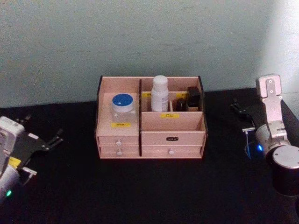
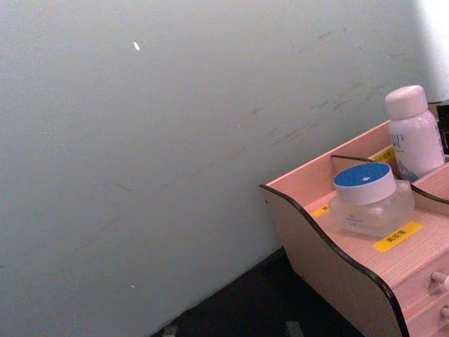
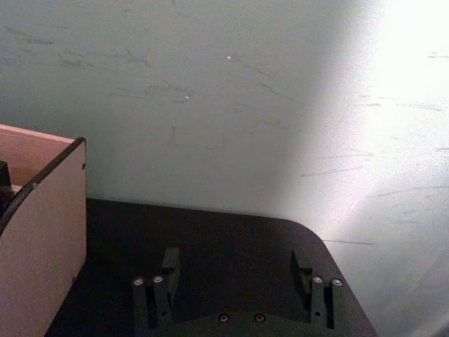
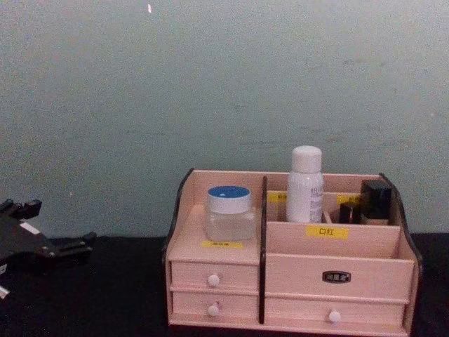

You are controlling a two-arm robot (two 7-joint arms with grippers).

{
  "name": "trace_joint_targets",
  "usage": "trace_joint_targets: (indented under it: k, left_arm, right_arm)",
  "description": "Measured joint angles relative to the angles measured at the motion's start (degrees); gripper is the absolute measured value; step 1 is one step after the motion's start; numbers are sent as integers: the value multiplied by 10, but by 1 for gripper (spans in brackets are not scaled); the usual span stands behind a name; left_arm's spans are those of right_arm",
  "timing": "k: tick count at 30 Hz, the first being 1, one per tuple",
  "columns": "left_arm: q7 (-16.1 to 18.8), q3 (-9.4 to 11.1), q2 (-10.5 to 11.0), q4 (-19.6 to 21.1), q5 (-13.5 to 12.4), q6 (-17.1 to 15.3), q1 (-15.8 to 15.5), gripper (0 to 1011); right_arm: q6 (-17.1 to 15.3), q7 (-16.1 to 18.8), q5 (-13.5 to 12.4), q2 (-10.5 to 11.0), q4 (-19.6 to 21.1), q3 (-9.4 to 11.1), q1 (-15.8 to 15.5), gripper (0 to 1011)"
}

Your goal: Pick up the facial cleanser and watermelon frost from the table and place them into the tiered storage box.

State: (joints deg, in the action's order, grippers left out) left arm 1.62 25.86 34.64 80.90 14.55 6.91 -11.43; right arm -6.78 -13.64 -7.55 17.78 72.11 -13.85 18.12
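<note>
Black table (image 1: pixel 149 186), pale wall behind. Facial cleanser (image 1: pixel 160 93) upright in tiered storage box (image 1: pixel 149 140) rear compartment; watermelon frost (image 1: pixel 124 109) on its left step. Left gripper (image 1: pixel 44 147) and right gripper (image 3: pixel 235 281) both spread, empty, well apart from box.

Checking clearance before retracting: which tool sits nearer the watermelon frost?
Left. The left tool sits left of the watermelon frost; the right tool is farther, beyond the tiered storage box.

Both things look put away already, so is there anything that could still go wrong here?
Little, I think. The facial cleanser stands tall and slim in the tiered storage box, so a bump could topple it. The watermelon frost sits on the low open left step, where a sweep by the left gripper might knock it off. Both grippers are open and well clear, the right gripper beside the box.
</note>
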Motion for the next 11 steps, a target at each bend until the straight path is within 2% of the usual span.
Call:
trace_joint_targets:
  k: [11]
  left_arm:
    - [0, 0, 0, 0, 0, 0, 0, 1001]
  right_arm:
    - [0, 0, 0, 0, 0, 0, 0, 1002]
